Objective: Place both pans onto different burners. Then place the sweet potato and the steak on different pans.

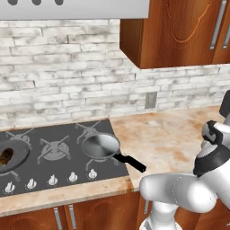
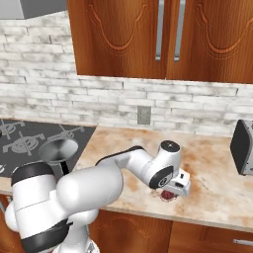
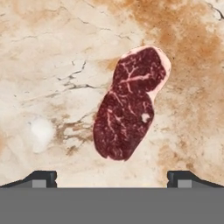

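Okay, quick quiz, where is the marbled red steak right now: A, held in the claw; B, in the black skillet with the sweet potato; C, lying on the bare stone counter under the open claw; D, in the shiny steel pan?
C: the marbled red steak lies flat on the mottled beige stone counter, between and ahead of the open claw, untouched.

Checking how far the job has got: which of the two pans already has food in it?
The black skillet at the cooktop's left edge: the brown sweet potato lies in it. The steel pan with the long black handle sits empty on its burner.
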Motion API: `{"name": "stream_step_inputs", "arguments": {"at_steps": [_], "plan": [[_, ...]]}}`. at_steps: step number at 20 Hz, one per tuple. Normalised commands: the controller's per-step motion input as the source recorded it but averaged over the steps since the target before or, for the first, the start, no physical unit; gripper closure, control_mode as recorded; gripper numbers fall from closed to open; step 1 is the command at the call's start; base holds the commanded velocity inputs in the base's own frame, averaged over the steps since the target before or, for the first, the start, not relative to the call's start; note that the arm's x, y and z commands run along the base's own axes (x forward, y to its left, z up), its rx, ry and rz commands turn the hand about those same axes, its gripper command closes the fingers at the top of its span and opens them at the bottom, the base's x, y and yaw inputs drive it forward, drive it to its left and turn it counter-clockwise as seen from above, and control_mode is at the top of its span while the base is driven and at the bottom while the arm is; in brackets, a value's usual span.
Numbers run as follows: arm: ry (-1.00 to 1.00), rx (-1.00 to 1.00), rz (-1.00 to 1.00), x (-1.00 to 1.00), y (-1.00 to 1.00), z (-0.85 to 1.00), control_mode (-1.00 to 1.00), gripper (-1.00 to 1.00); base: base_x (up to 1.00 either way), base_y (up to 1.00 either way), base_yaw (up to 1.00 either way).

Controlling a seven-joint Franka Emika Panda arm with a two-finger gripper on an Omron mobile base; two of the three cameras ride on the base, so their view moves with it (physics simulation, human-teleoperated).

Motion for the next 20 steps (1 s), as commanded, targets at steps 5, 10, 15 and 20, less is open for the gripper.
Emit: {"name": "stream_step_inputs", "arguments": {"at_steps": [5,10,15,20], "plan": [[0.00,0.00,0.00,0.01,-0.04,-0.12,-1.00,-1.00,0.00,0.00,0.00],[0.00,0.00,0.00,0.05,0.00,-0.07,-1.00,-1.00,0.00,0.00,0.00],[0.00,0.00,0.00,0.14,0.00,-0.07,-1.00,-1.00,0.00,0.00,0.00],[0.00,0.00,0.00,0.14,-0.10,-0.09,-1.00,-1.00,0.00,0.00,0.00]]}}
